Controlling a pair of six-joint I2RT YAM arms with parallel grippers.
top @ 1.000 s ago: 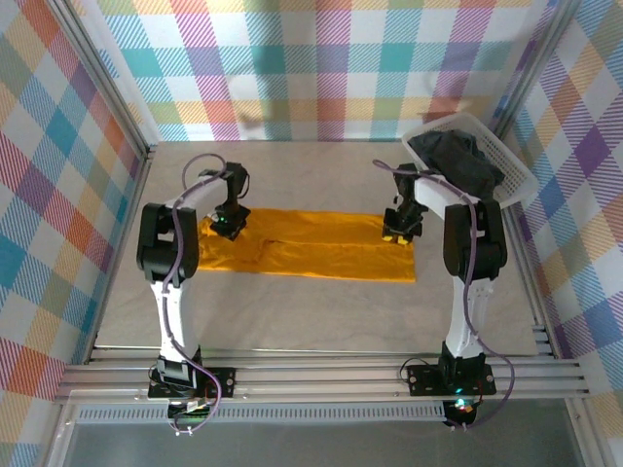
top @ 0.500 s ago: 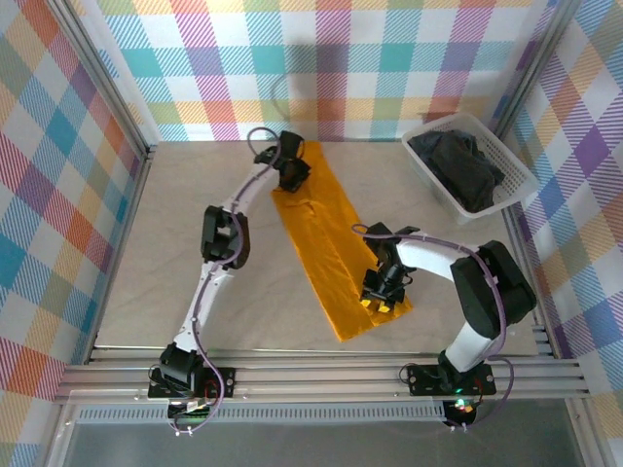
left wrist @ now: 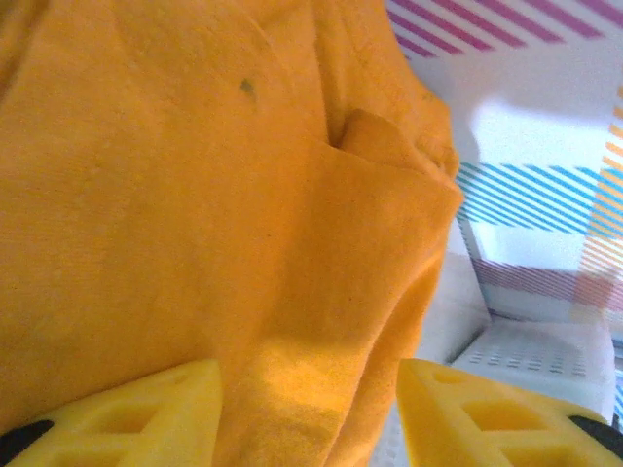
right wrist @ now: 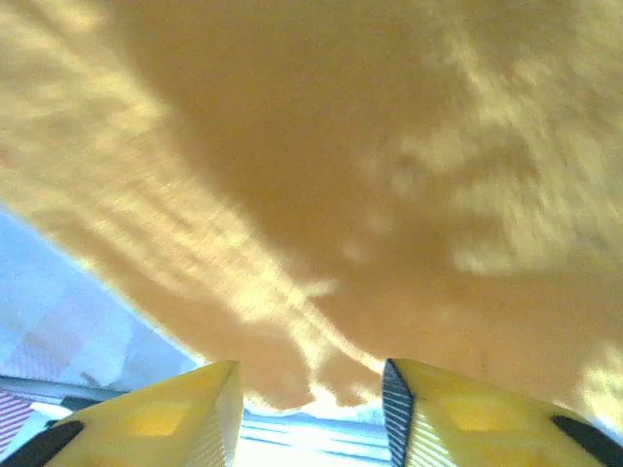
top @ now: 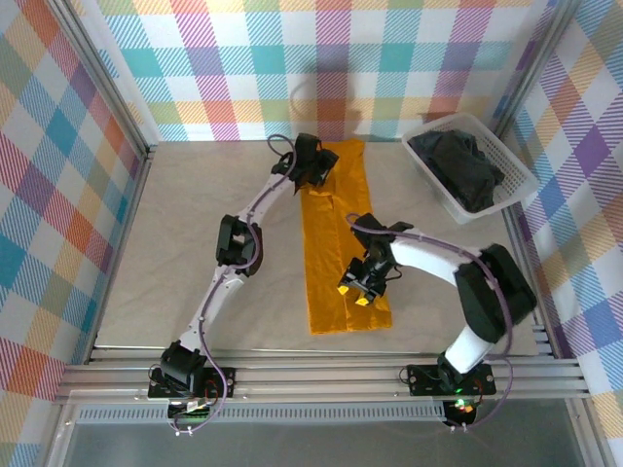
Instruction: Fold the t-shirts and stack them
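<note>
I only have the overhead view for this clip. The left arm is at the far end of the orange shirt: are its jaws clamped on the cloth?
Observer: No. In the left wrist view the left jaws stand wide apart, with the orange shirt lying slack across the gap, unpinched.
Operator: And the right arm, toward the near end?
Observer: The right jaws are apart too. Its blurred wrist view shows the shirt's edge reaching their gap, with nothing pinched.
Operator: Any marks on the cloth?
Observer: One small dark speck, seen from the left wrist.
</note>
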